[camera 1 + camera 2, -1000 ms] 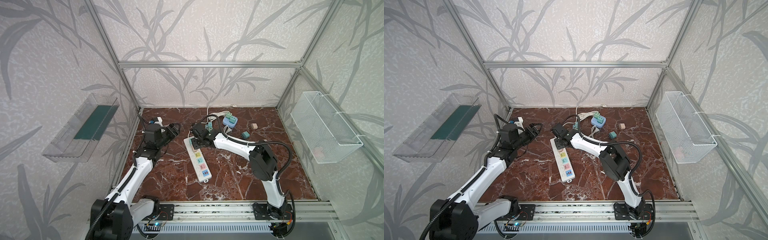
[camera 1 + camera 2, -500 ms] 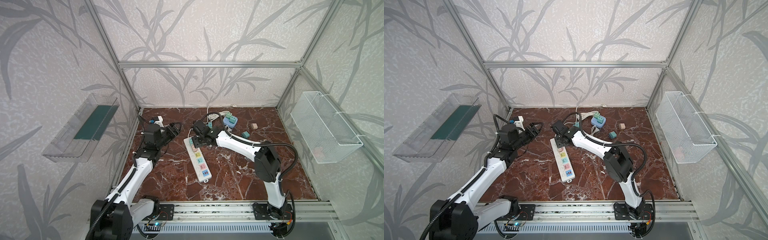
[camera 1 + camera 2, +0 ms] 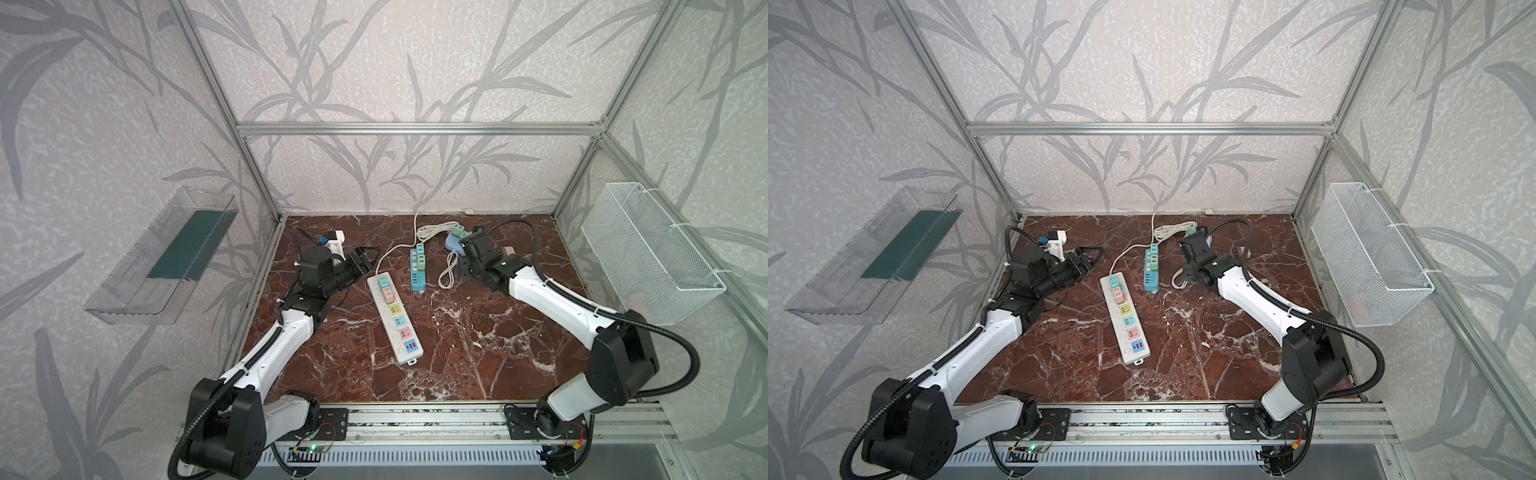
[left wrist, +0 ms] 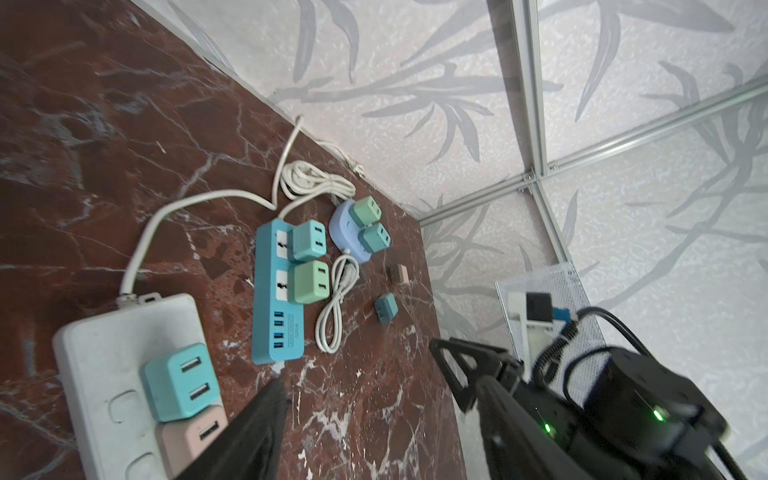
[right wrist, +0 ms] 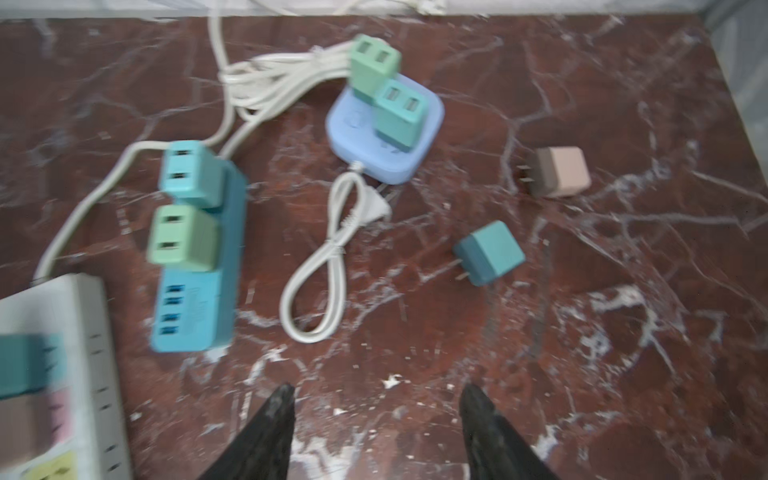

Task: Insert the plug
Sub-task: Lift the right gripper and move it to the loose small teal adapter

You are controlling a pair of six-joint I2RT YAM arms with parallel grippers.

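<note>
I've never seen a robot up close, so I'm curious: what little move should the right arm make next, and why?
Probably reach forward to the loose teal plug and close on it. The right fingers stand open and empty, and that plug lies unplugged on the marble just ahead of them.

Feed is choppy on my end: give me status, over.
Left gripper open, empty. Right gripper open, empty. Teal plug loose on its side on the table, ungripped. White cable loop beside it, apart.

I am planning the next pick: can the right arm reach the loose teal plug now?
Probably yes: the right gripper is open and empty, and the teal plug lies alone ahead, nothing between.
</note>
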